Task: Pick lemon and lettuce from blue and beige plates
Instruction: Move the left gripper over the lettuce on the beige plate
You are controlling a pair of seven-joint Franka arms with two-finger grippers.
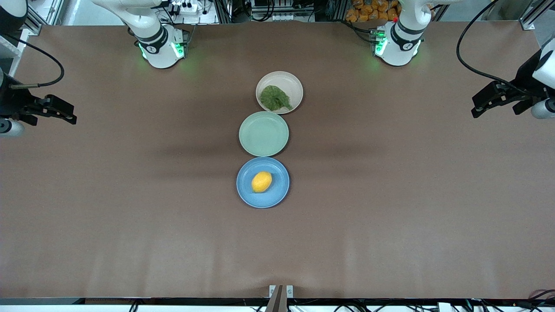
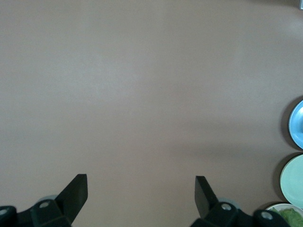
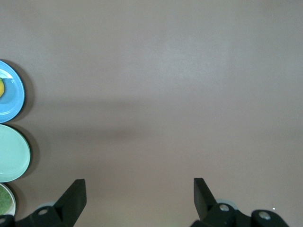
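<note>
The lemon (image 1: 262,181) lies on the blue plate (image 1: 278,193), the plate nearest the front camera. The lettuce (image 1: 274,98) lies on the beige plate (image 1: 288,81), the plate nearest the arms' bases. My right gripper (image 1: 71,118) is open and empty, up over bare table at the right arm's end. My left gripper (image 1: 476,109) is open and empty over the left arm's end. In the left wrist view the open gripper (image 2: 141,189) shows with the blue plate (image 2: 297,124) and lettuce (image 2: 291,216) at the edge. In the right wrist view the open gripper (image 3: 139,191) shows with the blue plate (image 3: 12,97) and a sliver of lemon (image 3: 1,88).
An empty pale green plate (image 1: 263,133) sits between the blue and beige plates, the three in a touching row across the table's middle. It also shows in both wrist views (image 2: 292,179) (image 3: 12,152). Brown table spreads out on both sides.
</note>
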